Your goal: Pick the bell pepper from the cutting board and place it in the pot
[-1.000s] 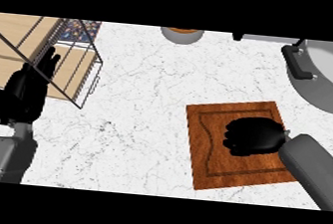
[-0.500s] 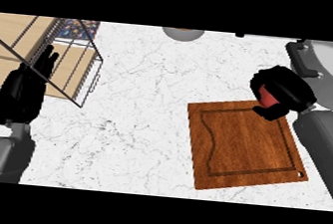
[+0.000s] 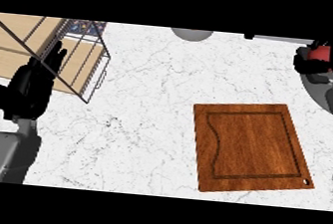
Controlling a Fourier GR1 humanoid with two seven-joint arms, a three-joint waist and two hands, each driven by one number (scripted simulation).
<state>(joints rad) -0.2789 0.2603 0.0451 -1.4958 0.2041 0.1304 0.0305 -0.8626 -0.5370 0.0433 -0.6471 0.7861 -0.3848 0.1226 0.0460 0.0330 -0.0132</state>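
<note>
Clutching the bell pepper (image 3: 321, 52) beside the pot (image 3: 313, 92) at two o'clock, right hand (image 3: 302, 62) curled round it, left hand (image 3: 33, 82) resting straight-fingered at nine o'clock

Right hand (image 3: 304, 62) curled round the red bell pepper (image 3: 321, 52) at top right, over the grey pot (image 3: 313, 92) — well apart from the cutting board (image 3: 251, 146) on the white counter (image 3: 147, 112). Left hand (image 3: 33, 85) rests open, fingers up, far left — beside the wire rack (image 3: 92, 72).
</note>
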